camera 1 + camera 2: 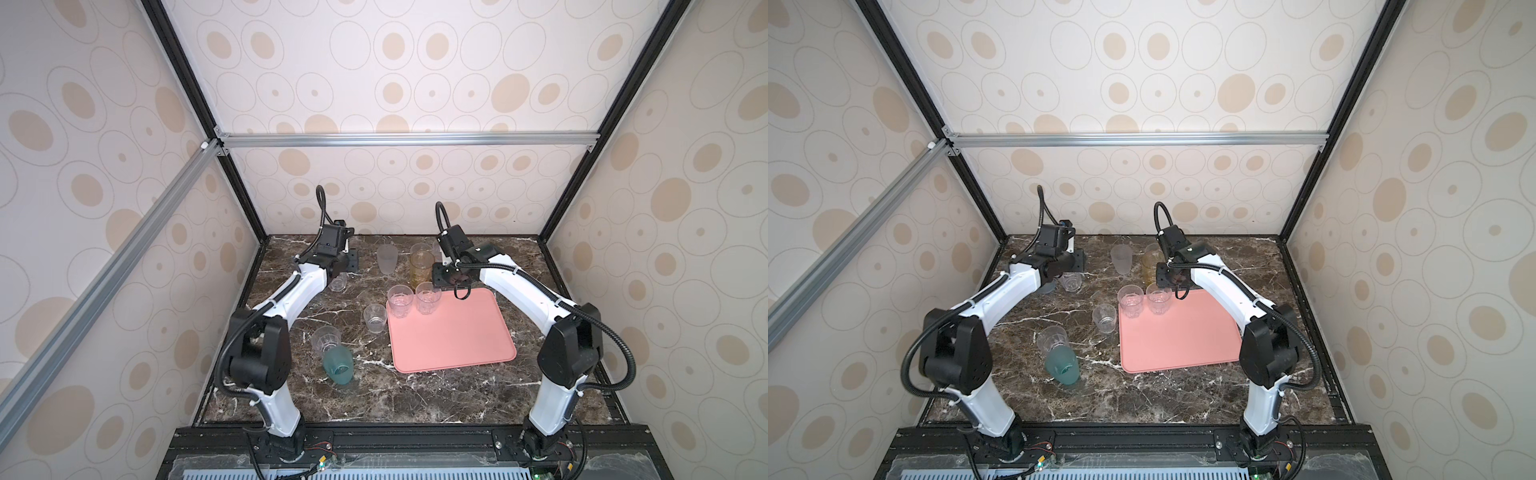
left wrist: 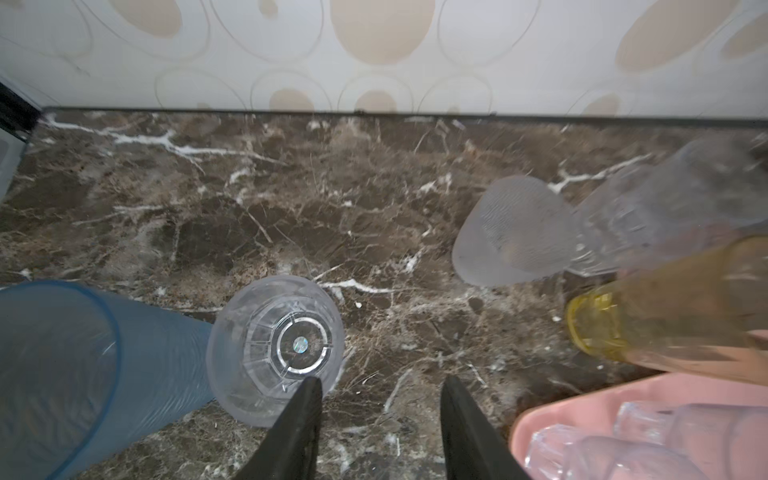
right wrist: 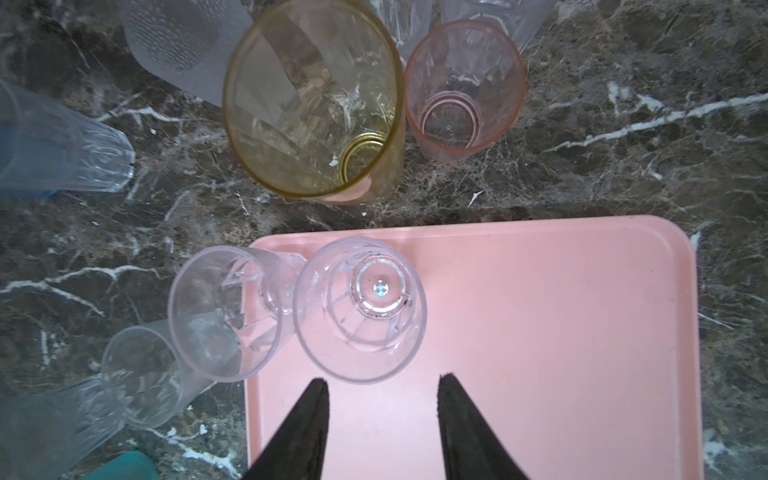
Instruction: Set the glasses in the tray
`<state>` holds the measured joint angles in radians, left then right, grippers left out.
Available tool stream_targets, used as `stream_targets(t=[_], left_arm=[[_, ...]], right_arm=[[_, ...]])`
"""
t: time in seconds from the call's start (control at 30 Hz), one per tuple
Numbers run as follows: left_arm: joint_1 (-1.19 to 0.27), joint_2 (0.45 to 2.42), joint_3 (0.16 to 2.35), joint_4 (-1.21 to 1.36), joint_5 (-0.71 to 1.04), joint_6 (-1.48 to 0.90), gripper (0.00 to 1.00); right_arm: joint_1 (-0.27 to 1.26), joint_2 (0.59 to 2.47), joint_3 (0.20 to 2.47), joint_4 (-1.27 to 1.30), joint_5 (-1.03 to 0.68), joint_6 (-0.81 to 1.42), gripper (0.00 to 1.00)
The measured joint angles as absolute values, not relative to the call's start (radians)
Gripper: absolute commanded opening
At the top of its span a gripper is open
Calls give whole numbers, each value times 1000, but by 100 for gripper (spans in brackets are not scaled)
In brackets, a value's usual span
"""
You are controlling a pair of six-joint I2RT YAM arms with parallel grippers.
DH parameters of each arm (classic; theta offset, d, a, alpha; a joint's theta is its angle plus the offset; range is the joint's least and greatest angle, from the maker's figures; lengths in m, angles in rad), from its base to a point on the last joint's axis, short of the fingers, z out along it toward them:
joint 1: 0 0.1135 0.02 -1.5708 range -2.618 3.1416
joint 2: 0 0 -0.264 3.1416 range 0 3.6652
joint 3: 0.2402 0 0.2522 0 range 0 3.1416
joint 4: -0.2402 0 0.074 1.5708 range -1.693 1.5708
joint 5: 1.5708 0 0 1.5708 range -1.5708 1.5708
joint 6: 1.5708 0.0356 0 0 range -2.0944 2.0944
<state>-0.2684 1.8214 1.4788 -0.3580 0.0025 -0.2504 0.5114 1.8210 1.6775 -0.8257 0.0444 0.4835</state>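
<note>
The right gripper [image 3: 382, 378] is seen with its two fingers apart, and nothing is held between them. It is hung over a corner of the tray [image 3: 540, 332]. Just past its tips a clear glass [image 3: 359, 309] is stood upright on the tray. A second clear glass [image 3: 226, 311] is set close beside it, right on the corner.

The left gripper [image 2: 382, 379] is spread apart too, and it is empty. A short clear glass [image 2: 276, 349] is stood mouth up just past its tips. It is a little off to the side of one finger, not between the two. A blue glass [image 2: 83, 374] is seen right next to it.

In both top views this short glass is found at the upper left of the table [image 1: 415, 395], and the tray is found at the middle right. So the glass would have to be carried to the right and a bit down the frame. The left arm is clearly the nearer one for it. It is judged that the fingers should first be slid sideways until the glass is between them.

The amber glass [image 1: 422, 262] and the frosted glass [image 1: 387, 258] are stood just above the tray. The amber one is better reached by the right arm.
</note>
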Motion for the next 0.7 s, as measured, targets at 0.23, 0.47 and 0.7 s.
stream_targets(t=[0.23, 0.47, 0.7], left_arm=[[-274, 2010, 1640, -493, -1, -189, 41], [-265, 2042, 1700, -545, -38, -167, 39], [-262, 2025, 1708, -568, -81, -165, 40]], right_arm=[[522, 1821, 1646, -813, 31, 500, 45], [523, 1821, 1636, -809, 29, 500, 45], [523, 1821, 1622, -799, 25, 501, 45]])
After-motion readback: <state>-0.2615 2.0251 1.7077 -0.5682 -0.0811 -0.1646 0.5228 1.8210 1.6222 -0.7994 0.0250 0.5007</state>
